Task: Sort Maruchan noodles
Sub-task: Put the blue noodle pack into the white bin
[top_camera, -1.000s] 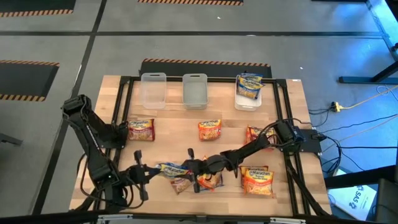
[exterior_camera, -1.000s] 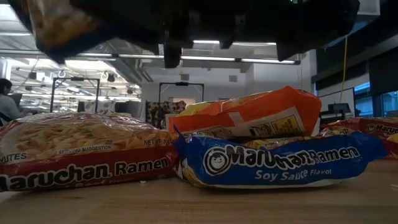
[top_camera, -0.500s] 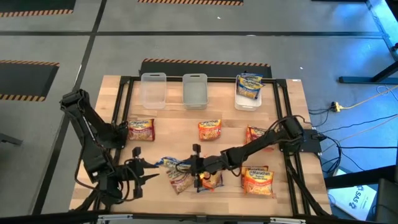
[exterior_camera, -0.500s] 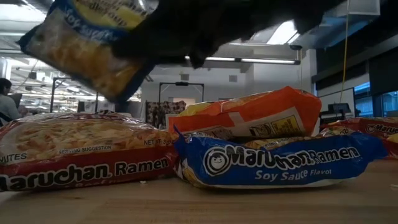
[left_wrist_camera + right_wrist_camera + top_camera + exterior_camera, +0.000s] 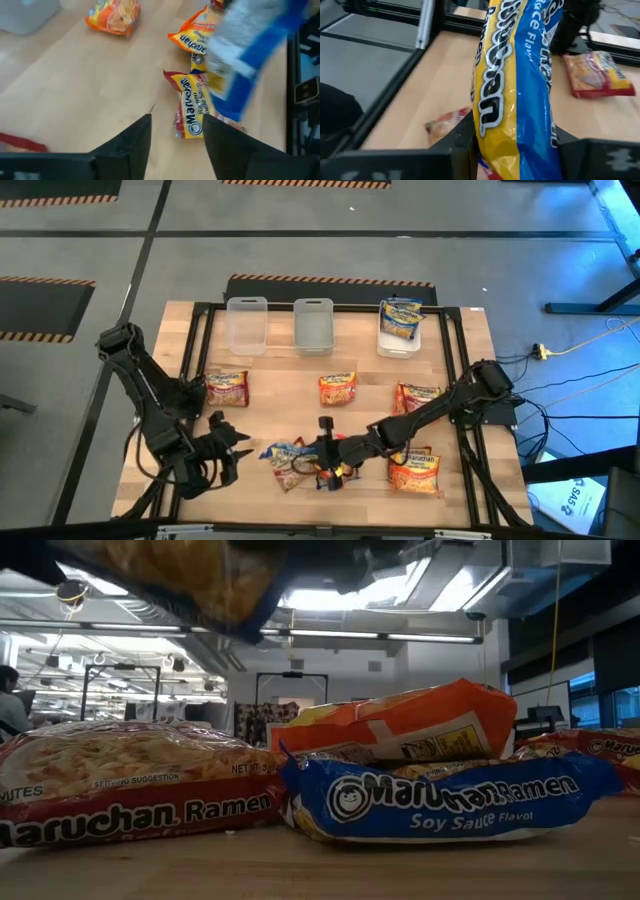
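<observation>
Hanging from the right gripper (image 5: 512, 150) above the near-centre of the table (image 5: 275, 385), the blue-and-yellow packet (image 5: 517, 75) is being clamped between that gripper's fingers at one end, its long axis running straight away from the wrist. Sitting far across the table in the right-hand clear tub (image 5: 400, 340) is a matching blue packet (image 5: 401, 317), so the carrying arm is judged the nearer one for that drop. Standing off at the near-left with fingers apart and holding nothing, the left gripper (image 5: 172, 145) is facing the red packet (image 5: 192, 105).
</observation>
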{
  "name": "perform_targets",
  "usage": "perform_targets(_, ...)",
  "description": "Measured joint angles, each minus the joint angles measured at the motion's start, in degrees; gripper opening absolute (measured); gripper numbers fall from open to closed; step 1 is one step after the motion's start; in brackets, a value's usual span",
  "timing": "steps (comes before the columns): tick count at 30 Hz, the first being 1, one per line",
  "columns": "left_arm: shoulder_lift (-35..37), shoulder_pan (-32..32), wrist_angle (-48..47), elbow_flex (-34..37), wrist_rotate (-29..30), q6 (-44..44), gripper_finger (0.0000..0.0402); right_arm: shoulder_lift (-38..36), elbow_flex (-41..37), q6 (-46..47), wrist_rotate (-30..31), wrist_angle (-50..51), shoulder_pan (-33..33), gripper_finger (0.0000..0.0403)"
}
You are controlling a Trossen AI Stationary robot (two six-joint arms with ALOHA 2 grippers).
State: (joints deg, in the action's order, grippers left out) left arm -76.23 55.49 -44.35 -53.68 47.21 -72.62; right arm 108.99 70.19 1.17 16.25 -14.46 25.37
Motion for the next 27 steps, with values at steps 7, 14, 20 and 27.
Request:
perform_targets(7, -0.02, -4.19, 5.51, 1.56, -1.2, 4.74, 0.0213, 0.02, 0.0, 0.25, 0.5, -0.2, -0.44, 0.0092)
perform_targets(14, -0.02, -3.75, 9.84, 1.58, -4.17, 13.02, 0.0213, 0.03, 0.0, 0.52, 1.15, 1.68, -0.31, 0.0094)
perform_targets(20, -0.02, -3.72, 10.54, 1.58, -3.21, 13.74, 0.0212, 0.07, 0.0, 0.46, 1.72, 1.74, -0.38, 0.0095)
perform_targets(27, -1.07, -4.55, 18.27, 1.58, -1.3, 19.57, 0.0211, 2.0, 0.0, -0.58, 0.67, -2.88, -0.38, 0.0096)
